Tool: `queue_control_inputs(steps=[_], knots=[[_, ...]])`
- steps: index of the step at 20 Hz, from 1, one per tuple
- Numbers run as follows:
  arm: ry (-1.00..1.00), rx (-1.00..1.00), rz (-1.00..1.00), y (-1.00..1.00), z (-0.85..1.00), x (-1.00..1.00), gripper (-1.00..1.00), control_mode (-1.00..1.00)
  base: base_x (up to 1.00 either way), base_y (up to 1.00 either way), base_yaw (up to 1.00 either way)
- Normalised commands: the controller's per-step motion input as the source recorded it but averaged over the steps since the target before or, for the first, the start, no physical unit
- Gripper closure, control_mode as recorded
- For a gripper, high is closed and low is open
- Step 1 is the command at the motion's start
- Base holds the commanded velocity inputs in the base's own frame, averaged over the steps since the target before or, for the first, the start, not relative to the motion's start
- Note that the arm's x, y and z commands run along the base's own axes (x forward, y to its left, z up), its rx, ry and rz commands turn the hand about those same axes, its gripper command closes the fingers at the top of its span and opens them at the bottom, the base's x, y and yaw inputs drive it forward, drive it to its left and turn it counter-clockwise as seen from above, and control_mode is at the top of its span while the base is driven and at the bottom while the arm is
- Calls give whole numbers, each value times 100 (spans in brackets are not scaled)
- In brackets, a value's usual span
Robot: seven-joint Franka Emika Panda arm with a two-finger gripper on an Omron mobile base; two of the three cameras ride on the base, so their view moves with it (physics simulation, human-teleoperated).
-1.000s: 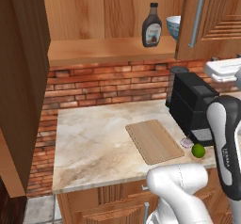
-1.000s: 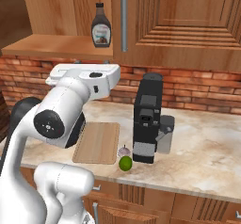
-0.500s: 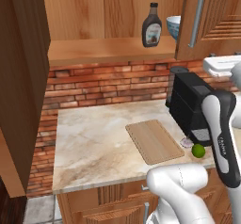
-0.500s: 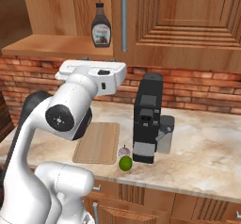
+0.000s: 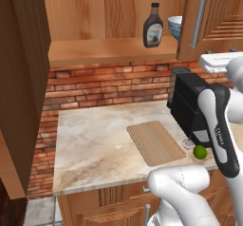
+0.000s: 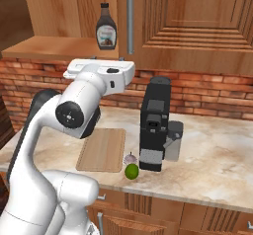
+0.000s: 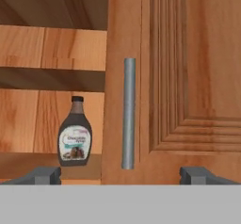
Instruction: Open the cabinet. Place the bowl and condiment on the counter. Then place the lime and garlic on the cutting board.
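The cabinet (image 5: 223,11) has its left door swung open and its right door (image 6: 197,21) shut. The condiment (image 5: 153,25) stands upright on the open shelf, and the bowl (image 5: 174,28) beside it is half hidden by the shut door. In the hand view my gripper (image 7: 121,175) is open with nothing between its fingers; it faces the grey bar handle (image 7: 128,112) from a short distance, the condiment (image 7: 74,136) to the left. The cutting board (image 6: 103,149) lies bare on the counter (image 6: 217,165). The lime (image 6: 131,171) and garlic (image 6: 129,158) sit together just off its right edge.
A black coffee machine (image 6: 155,125) stands on the counter right of the board, close behind the lime and garlic. The open left door (image 5: 19,78) juts out at the left. A brick wall backs the counter under the shelf.
My hand has risen a little and shifted sideways toward the shut door's handle, with the elbow following. The jaws stayed wide apart. Nothing on the counter or the shelf moved.
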Motion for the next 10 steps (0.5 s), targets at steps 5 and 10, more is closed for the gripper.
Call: queue_control_inputs(steps=[5, 10], knots=[[0, 0, 1, -5, 0, 27, -100, -100, 0, 0, 0], [3, 1, 1, -20, 0, 37, -100, -100, 0, 0, 0]])
